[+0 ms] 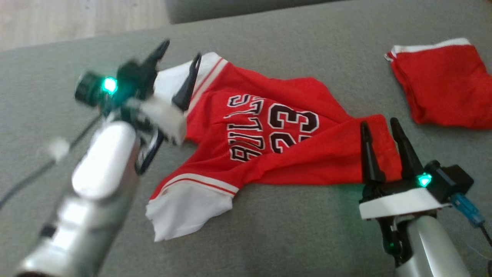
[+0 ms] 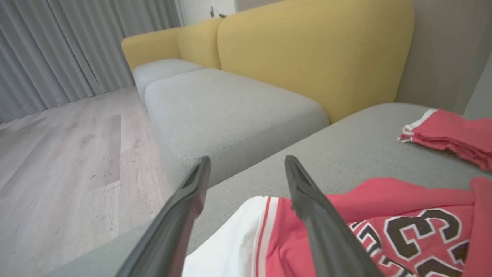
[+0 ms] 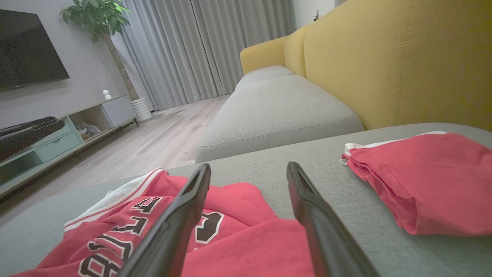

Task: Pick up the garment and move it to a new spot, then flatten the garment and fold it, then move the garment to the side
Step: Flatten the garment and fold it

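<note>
Lying crumpled on the grey sofa seat (image 1: pixel 292 231), the red jersey (image 1: pixel 269 142) stretches between both claws: left claw (image 1: pixel 181 50), jaws apart, over its white-trimmed end; right claw (image 1: pixel 378 123), also apart, at its red edge. Soft, light, limp cloth likely sags and bunches; pinching edges or corners seems best

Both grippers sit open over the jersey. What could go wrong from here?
The jersey lies bunched, with a fold doubled over by the right gripper; a pinch there may catch two layers and hinder flattening. The folded red garment lies nearby on the right; a wide sweep might drag it.
</note>
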Robot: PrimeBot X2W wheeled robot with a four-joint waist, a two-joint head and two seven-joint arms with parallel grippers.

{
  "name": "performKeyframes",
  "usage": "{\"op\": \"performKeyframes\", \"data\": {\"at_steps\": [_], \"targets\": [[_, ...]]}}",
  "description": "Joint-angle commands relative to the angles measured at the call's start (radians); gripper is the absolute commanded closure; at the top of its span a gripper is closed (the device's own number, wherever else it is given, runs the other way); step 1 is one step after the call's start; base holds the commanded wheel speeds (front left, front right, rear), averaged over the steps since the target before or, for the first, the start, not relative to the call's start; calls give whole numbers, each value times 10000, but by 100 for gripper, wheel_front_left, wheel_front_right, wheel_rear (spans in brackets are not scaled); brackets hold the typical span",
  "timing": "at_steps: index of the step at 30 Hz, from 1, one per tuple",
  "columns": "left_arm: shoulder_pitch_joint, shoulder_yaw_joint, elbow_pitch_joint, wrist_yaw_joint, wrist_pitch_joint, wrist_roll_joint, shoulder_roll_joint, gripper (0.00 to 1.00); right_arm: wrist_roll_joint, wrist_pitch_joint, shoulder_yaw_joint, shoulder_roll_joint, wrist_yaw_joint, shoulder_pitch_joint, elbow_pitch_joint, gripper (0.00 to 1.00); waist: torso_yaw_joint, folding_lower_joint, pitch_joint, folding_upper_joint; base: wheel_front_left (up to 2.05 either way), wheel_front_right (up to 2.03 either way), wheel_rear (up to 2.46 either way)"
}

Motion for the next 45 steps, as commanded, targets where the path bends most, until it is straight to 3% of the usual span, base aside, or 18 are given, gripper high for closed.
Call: {"op": "performKeyframes", "data": {"at_steps": [1,6,12,18,26,27,28,29,32,35,45], "targets": [[-656,-40,-153,-42,397,-272,376,0,66,-106,280,-36,-7,-322,-241,0,-334,-2,324,0,0,0,0],[-2498,-2607,335,-53,2661,-2308,1748,0,261,-130,577,-36,-7,-625,-158,0,-911,-2,781,0,0,0,0],[-3745,-4978,767,-56,4071,-4266,3343,0,555,-135,838,-36,-7,-786,-300,0,-1628,-2,1252,0,0,0,0],[-4200,-5876,1671,-56,4140,-4716,3820,0,712,-136,1099,-36,-7,-877,-458,0,-2080,-2,1629,0,0,0,0],[-4239,-6754,2655,-57,4808,-5726,3871,0,834,-137,1127,-36,-7,-887,-750,0,-2414,-2,1947,0,0,0,0],[-4245,-6857,2693,-57,5001,-5893,3912,7,829,-137,1116,-36,-7,-883,-771,0,-2418,-2,1962,0,0,0,0],[-4273,-6946,2713,-57,5137,-6031,3965,69,820,-137,1102,-36,-7,-883,-789,0,-2417,-2,1975,0,0,0,0],[-4315,-7012,2739,-57,5216,-6139,4025,100,813,-137,1088,-36,-7,-885,-806,0,-2413,-2,1985,0,0,0,0],[-4546,-7120,2858,-57,5103,-6261,4220,100,804,-137,1045,-36,-7,-882,-876,0,-2387,-2,2044,0,0,0,0],[-4927,-7015,3255,40,4325,-5986,4306,100,776,-137,1055,-36,-7,-875,-901,0,-2350,-2,2079,0,0,0,0],[-6267,-6884,4535,1209,1586,-4730,4105,100,671,-137,1177,-36,-7,-910,-766,0,-2247,-2,2010,0,0,0,0]]}}
